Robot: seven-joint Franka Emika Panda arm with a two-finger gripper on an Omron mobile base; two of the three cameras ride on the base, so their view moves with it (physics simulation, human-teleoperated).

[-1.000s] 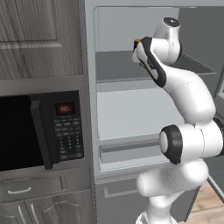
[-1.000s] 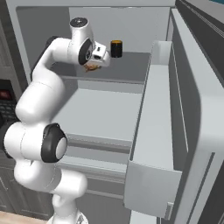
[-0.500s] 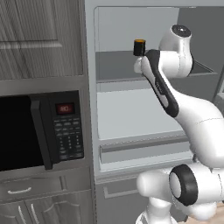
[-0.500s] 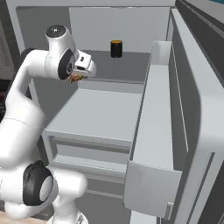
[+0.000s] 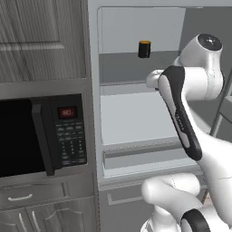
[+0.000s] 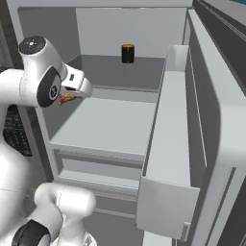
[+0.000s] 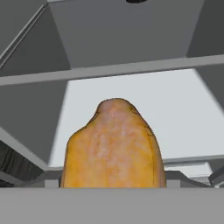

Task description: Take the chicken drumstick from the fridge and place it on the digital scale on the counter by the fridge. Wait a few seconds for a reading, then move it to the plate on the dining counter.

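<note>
The chicken drumstick (image 7: 113,148), a glossy golden orange-brown lump, fills the lower middle of the hand view and covers the fingertips. In the right base view my gripper (image 6: 71,94) is shut on the drumstick (image 6: 66,100), of which a small orange patch shows under the white hand. It hangs at the left front of the open fridge (image 6: 110,126), just above the pale lower shelf (image 5: 136,120). The digital scale, plate and dining counter are out of view.
A black jar with an orange band (image 6: 127,53) stands at the back of the upper shelf, also the jar (image 5: 144,49). The open fridge door (image 6: 211,125) with its bin juts out at the right. A black microwave (image 5: 41,131) sits left of the fridge.
The arm has drawn back from the upper shelf near the jar. The gripper has moved left, down and outward with the drumstick still in it.
</note>
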